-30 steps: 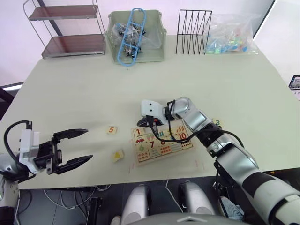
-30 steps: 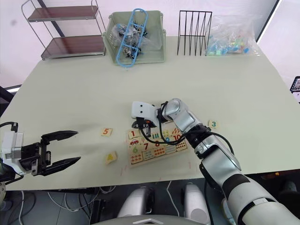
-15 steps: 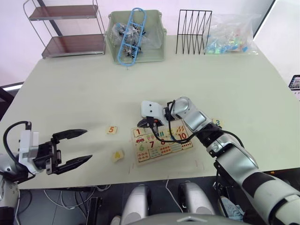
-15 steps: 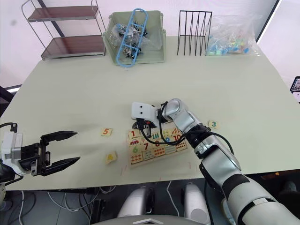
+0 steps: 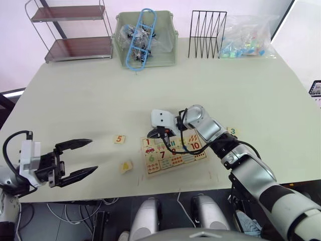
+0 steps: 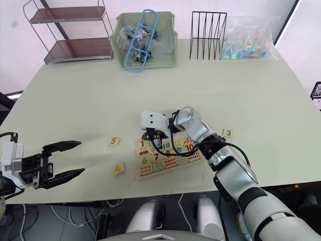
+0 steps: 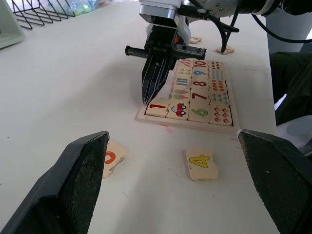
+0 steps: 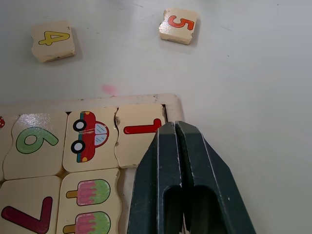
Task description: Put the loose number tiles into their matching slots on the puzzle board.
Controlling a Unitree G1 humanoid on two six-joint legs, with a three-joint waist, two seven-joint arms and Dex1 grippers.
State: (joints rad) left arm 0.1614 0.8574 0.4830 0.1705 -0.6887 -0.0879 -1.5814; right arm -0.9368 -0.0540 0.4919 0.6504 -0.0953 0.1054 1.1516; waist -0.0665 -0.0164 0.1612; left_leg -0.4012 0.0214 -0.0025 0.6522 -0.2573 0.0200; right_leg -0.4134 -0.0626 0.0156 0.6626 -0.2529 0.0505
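The red 1 tile (image 8: 141, 127) looks seated in the corner slot of the puzzle board (image 5: 173, 153), with the right pincer (image 8: 179, 146) closed and empty over that corner. I count four loose tiles on the surface: the 5 (image 5: 119, 139), 4 (image 5: 126, 166), 3 and 2. Left pincer (image 5: 80, 158) is wide open, holding nothing.

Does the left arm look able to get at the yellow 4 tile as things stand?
Probably yes. The left tool is open beside the table's near edge, and the yellow 4 tile lies alone on bare table just ahead of it, with nothing between them.
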